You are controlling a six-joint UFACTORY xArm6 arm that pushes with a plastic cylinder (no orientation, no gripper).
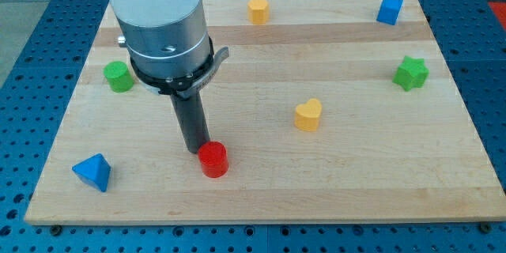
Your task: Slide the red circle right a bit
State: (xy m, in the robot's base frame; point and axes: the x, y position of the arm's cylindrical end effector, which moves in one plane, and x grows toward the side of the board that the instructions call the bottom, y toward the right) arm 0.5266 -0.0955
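Blue block (92, 172): well left of the red circle, slightly lower.
Tip (195, 151): a bare rod, nothing to clench or grasp; touching or just off the circle's upper-left edge.
Red circle (213, 160): near the board's (261, 198) bottom edge; looks light, rigid, free-sliding. Push its left side dead-centre.
Yellow heart (308, 115): right of circle, higher.

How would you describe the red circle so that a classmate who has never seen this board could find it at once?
Start at the wooden board and look along its bottom edge, a little left of centre. There the red circle sits just right of my tip, which is right against it. It is the only red block; the nearest others are a yellow heart and a blue pyramid.
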